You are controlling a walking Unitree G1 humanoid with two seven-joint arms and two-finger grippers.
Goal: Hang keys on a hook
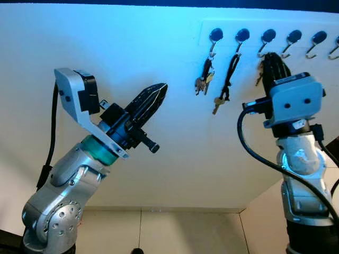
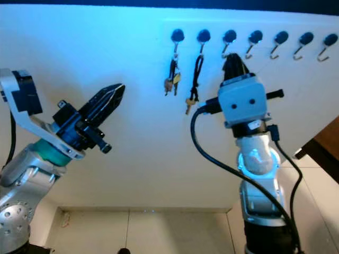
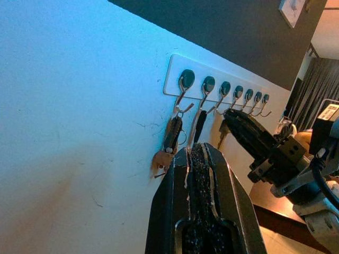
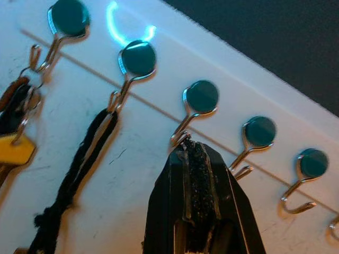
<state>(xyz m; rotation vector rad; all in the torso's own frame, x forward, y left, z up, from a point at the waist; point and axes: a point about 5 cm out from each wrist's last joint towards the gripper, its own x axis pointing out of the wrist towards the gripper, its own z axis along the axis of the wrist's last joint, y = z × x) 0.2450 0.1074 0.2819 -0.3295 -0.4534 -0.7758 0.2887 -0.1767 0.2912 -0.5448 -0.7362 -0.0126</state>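
The right tool point(image 4: 186, 145) is closed at the third hook point(image 4: 200, 100), its tips just below the hook's curl. A key point(image 1: 259, 74) shows beside the tool, under that hook; whether it hangs on the hook or is pinched cannot be confirmed. Risk: withdrawing early drops the key; pushing sideways disturbs the black cord point(image 4: 79, 159) on the adjacent hook. The left tool point(image 1: 151, 100) is closed, empty, well apart.

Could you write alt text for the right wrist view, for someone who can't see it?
The right gripper, its black fingers pressed together, points up at the third hook of a white wall rack. On the two hooks before it hang a bunch of keys and a black cord; the hooks beyond the gripper are bare.
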